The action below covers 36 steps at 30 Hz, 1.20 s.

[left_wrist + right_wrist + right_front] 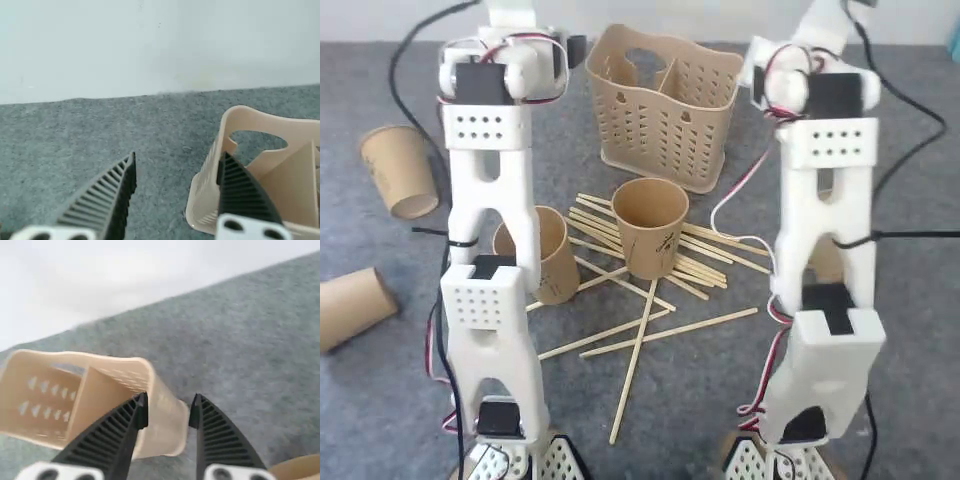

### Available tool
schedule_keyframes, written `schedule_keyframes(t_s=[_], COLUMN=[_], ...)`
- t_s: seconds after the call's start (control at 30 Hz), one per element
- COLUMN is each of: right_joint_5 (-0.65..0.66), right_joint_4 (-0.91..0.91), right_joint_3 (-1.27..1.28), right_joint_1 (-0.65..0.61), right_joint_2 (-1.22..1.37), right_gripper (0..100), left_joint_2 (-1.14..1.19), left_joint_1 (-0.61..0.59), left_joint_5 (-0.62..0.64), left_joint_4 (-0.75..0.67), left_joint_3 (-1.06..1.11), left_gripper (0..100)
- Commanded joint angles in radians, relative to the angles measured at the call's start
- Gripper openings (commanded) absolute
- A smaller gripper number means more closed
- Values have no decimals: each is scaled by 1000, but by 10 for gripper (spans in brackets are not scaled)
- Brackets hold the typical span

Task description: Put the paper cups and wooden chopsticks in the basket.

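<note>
1. An upright brown paper cup (650, 225) stood in the middle of the surface, on a loose scatter of pale wooden chopsticks (640, 300) that fanned out around and in front of it.
2. A second paper cup (548, 260), also upright, sat just beside that scatter and was partly hidden behind the left arm (490, 250).
3. Two more lay tipped on their sides, well apart from the rest, beyond the left arm: a tipped paper cup (398, 170) farther back and a nearer fallen cup (355, 305) at the edge of the high view.
4. The beige perforated plastic basket (665, 105), split into two compartments by a middle wall, stood behind the central cup; no cup or chopstick showed inside it.
5. Everything rested on a grey felt-like surface (880, 130), which ran back to a plain pale wall (150, 45).
6. The left pincer (180, 160) hovered above the surface just beside one end of the basket, its ribbed black jaws spread wide and gripping nothing.
7. The right pincer (170, 400) hung over the basket's other end, its jaws parted by a narrower gap and likewise bare.
8. The right arm (825, 230) stood to the other side of the chopsticks.
</note>
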Motion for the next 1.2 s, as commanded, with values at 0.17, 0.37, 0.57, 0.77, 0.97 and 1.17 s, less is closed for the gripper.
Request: schedule_keyframes(t_s=[0.17,0.37,0.57,0.77,0.97,1.17], right_joint_5=[-64,-91,-84,-84,-84,2], right_joint_4=[-7,-45,-74,-76,-68,-18], right_joint_3=[-84,-84,-84,-84,-86,-84], right_joint_1=[-35,-39,-33,-27,31,59], right_joint_2=[71,136,220,294,269,186], right_gripper=[158,158,155,113,20,8], left_joint_2=[-69,-69,-69,-71,-81,-81], left_joint_1=[57,60,63,61,64,106], left_joint_5=[-11,-11,-8,-11,-11,-6], left_joint_4=[-132,-316,-445,-454,-450,-245], left_joint_3=[65,251,381,429,418,268], left_gripper=[250,250,250,209,9,12])
